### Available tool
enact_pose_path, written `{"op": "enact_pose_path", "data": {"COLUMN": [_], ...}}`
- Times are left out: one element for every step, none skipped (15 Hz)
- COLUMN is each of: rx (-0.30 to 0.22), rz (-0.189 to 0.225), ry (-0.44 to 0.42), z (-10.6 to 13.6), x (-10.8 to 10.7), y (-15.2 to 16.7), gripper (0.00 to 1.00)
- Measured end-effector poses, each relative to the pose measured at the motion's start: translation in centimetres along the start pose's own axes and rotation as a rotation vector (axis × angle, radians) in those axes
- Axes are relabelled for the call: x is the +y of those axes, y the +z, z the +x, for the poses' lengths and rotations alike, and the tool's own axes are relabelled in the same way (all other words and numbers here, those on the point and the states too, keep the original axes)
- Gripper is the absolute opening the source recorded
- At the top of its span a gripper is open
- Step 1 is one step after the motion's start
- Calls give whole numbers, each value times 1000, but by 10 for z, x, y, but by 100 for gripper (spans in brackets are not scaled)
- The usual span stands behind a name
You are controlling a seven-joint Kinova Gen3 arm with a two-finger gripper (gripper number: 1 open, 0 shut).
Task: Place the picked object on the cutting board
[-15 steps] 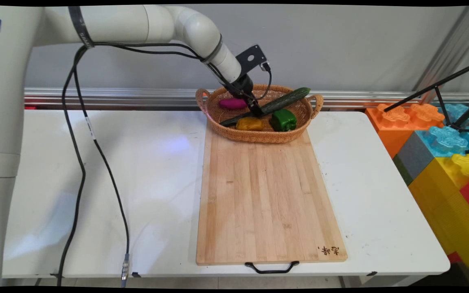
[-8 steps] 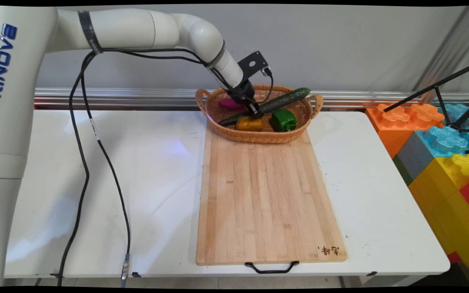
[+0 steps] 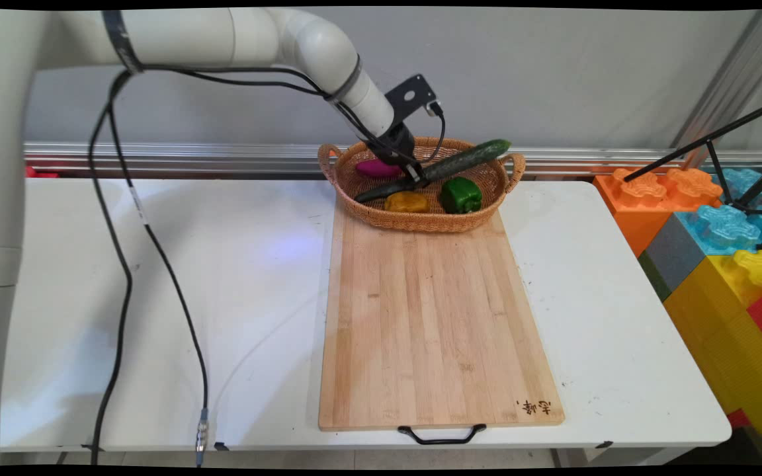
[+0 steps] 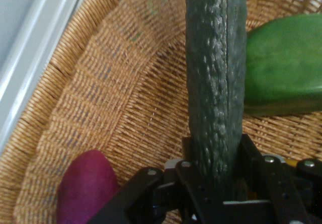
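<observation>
My gripper [image 3: 414,176] reaches down into the wicker basket [image 3: 421,221] at the far end of the cutting board [image 3: 430,317], and its fingers are clamped on a long dark green cucumber [image 3: 460,160]. In the hand view the cucumber [image 4: 216,78] runs straight up out of my gripper [image 4: 214,166], pinched between the two black fingers, its bumpy skin filling the middle of the picture. Seen from the main view, the cucumber lies slanted: one end pokes out past my gripper toward the basket's left side, and the other rises beyond my gripper to the basket's right rim, above its handle.

Just behind my gripper, on the wall side, lies a purple sweet potato [image 3: 377,168]; in the hand view it [image 4: 88,186] sits low and to the left of my fingers on the basket's woven floor [image 4: 126,88]. A green pepper [image 3: 460,194] sits to the right of my gripper, just beside the cucumber [image 4: 284,65]. A yellow pepper [image 3: 405,201] lies just below my gripper on the near side of the basket.

The basket rests on the board, which lies on the white table [image 3: 156,297]. Black cables [image 3: 156,251] hang from my arm to the left.
</observation>
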Motion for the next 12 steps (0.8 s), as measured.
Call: {"op": "enact_pose_path", "data": {"rx": [6, 14, 21, 31, 37, 43, 48, 50, 49, 45, 37, 32], "rz": [13, 30, 46, 67, 78, 85, 87, 79, 69, 48, 24, 8], "ry": [9, 18, 27, 39, 48, 58, 67, 75, 79, 85, 85, 85], "z": [2, 5, 8, 13, 16, 20, 24, 26, 28, 29, 30, 30], "x": [4, 8, 12, 19, 25, 32, 40, 52, 60, 74, 86, 95], "y": [-11, -23, -35, -51, -62, -75, -85, -98, -105, -114, -121, -126], "gripper": [0, 0, 0, 0, 0, 0, 0, 0, 0, 0, 0, 0]}}
